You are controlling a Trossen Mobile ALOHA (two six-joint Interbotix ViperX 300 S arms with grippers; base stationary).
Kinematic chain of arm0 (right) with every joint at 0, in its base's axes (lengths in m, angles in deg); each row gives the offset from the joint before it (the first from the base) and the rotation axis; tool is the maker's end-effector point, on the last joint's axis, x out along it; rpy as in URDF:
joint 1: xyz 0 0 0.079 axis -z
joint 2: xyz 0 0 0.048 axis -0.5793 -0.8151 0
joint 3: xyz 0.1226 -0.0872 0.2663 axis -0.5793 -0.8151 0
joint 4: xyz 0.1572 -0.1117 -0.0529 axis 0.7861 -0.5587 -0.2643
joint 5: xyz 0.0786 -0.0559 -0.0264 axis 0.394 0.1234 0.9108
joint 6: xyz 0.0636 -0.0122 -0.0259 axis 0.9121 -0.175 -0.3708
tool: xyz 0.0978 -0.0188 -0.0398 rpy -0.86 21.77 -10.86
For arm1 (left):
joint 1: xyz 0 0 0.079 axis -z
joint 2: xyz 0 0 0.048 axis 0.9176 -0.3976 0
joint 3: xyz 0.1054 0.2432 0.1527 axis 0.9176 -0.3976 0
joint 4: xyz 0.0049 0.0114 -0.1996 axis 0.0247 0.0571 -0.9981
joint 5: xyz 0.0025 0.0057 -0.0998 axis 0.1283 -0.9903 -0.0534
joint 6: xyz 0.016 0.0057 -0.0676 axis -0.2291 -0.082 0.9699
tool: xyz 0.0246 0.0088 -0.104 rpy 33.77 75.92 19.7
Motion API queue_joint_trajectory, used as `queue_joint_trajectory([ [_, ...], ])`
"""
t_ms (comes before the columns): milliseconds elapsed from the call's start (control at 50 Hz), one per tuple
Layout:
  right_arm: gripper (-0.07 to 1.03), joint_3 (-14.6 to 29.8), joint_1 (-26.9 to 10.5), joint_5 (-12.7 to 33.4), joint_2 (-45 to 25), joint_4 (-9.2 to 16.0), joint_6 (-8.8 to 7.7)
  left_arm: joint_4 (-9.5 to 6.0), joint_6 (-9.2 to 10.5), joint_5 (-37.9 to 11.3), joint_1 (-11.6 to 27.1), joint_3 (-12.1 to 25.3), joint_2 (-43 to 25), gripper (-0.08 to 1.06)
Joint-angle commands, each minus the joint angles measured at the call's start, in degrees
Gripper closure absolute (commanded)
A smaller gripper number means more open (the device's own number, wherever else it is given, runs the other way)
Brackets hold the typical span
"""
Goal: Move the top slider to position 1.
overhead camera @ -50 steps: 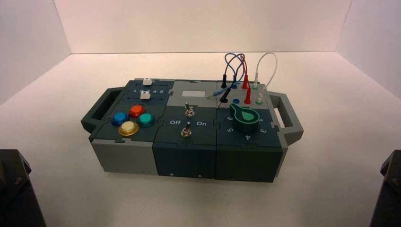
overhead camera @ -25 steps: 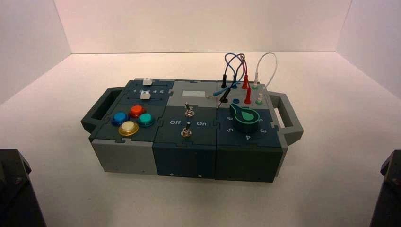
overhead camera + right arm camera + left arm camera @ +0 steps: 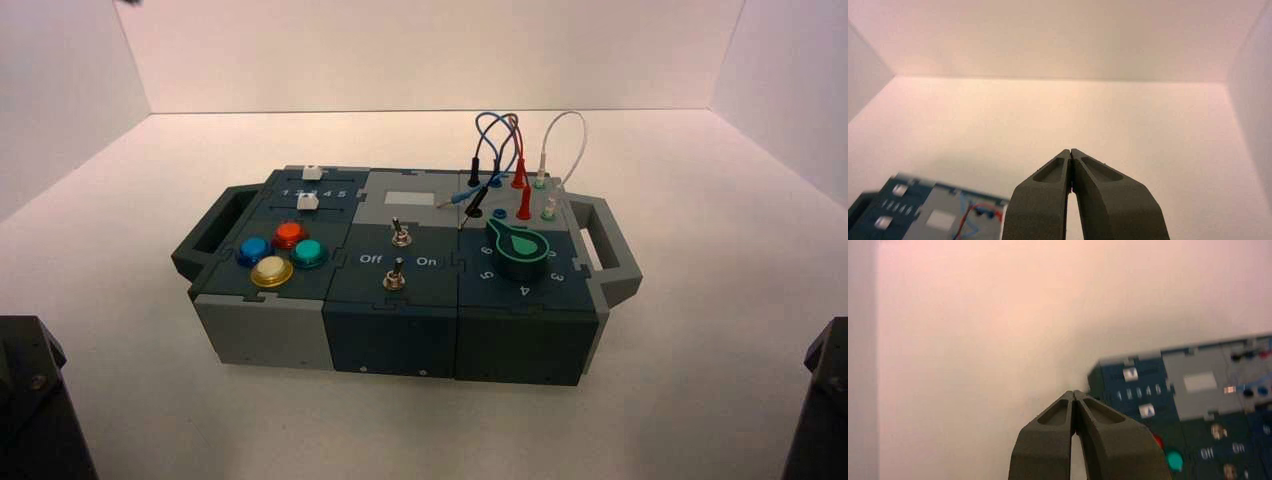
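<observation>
- Small white block-shaped top slider (image 3: 312, 172): on the dark teal panel at the box's (image 3: 395, 334) far left, beyond the printed scale.
- Small white printed digit "1" (image 3: 1119, 395): at the scale's left end.
- Black left gripper (image 3: 1073, 392): raised at the left, apart from the slider, fingers pressed together.
- Black right gripper (image 3: 1070, 151): moving on the right, clear of the box, its fingertips meeting.

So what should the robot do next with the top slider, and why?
Probably ease the left end effector over to the top slider, on its higher-number side. The slider isn't lined up with the 1, and the closed fingers aren't touching it, so they could perhaps nudge it that way.
</observation>
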State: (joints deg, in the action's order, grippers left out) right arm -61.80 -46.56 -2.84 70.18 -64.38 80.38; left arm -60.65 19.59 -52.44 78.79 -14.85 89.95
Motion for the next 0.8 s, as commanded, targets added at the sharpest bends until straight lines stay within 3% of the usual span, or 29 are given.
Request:
queue_joint_trajectory([
  [20,0.99,2.99,-5.45,1.41,-4.92,0.79,0.18,-0.09,-0.18,-0.88,4.83,2.29,-4.04,1.01],
  [520,0.99,4.04,-16.17,1.67,-9.93,3.78,0.18,-0.44,0.79,-0.88,5.63,1.85,-6.59,1.01],
  [800,0.99,7.73,-21.18,2.11,-16.61,5.36,0.18,-0.53,0.79,-0.62,5.63,1.85,-9.32,1.01],
])
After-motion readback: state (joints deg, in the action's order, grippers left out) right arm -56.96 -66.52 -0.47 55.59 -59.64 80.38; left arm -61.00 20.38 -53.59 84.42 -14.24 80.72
